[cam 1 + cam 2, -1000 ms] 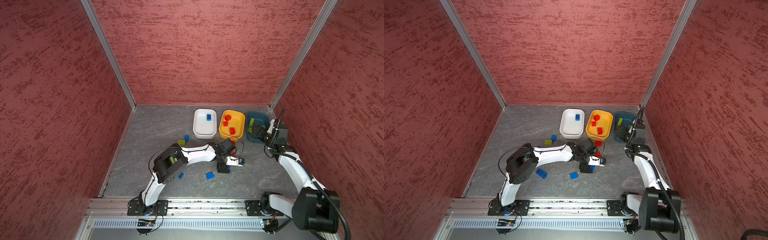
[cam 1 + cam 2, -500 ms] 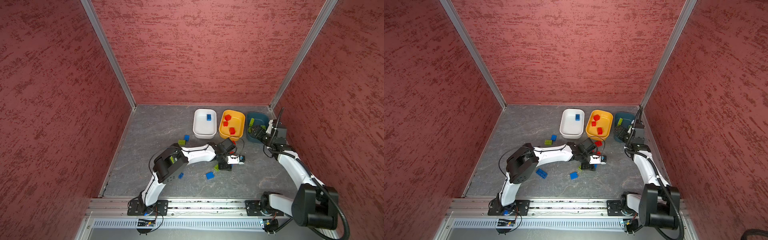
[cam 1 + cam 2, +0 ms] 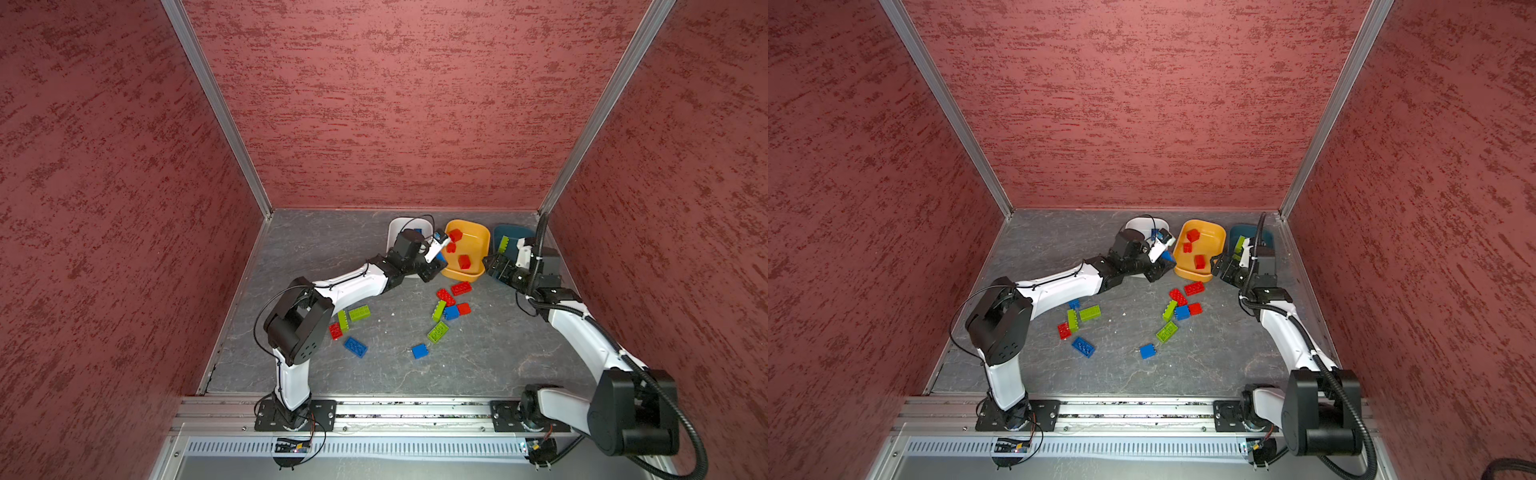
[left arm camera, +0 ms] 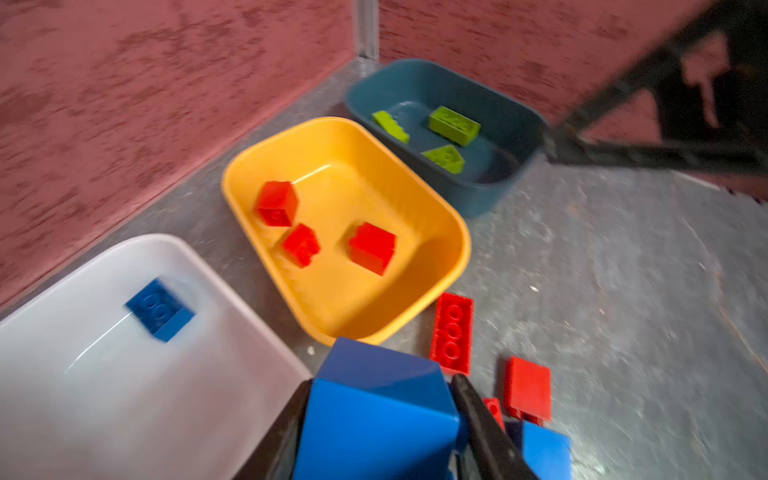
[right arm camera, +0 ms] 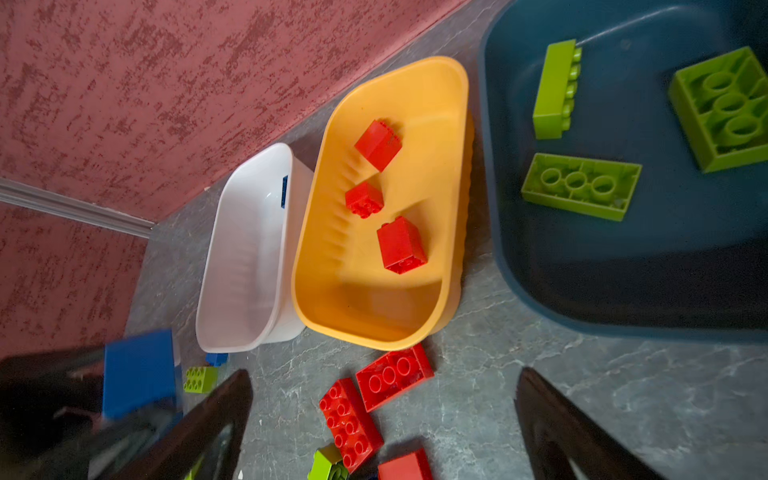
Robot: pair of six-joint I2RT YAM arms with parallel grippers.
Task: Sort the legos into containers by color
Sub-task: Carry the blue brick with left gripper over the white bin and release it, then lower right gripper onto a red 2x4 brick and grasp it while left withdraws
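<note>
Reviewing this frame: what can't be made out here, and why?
- Both top views: left arm covers most of the white tub's inside.
- Both top views: right arm hides part of the teal tub.
- Left wrist view: held blue brick blurred, cut off by bottom edge.
- Right wrist view: the white tub's wall hides most of its stored blue brick.

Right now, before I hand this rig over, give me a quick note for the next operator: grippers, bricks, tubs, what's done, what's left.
Left gripper: shut on the held blue brick, raised near the white tub front corner, not yet released.
Right gripper: open, empty, above the floor in front of the yellow tub and teal tub.
Done: one sorted blue brick in white, three red bricks in yellow, three green bricks in teal.
Left: drop the held one, then sort roughly a dozen loose bricks.
</note>
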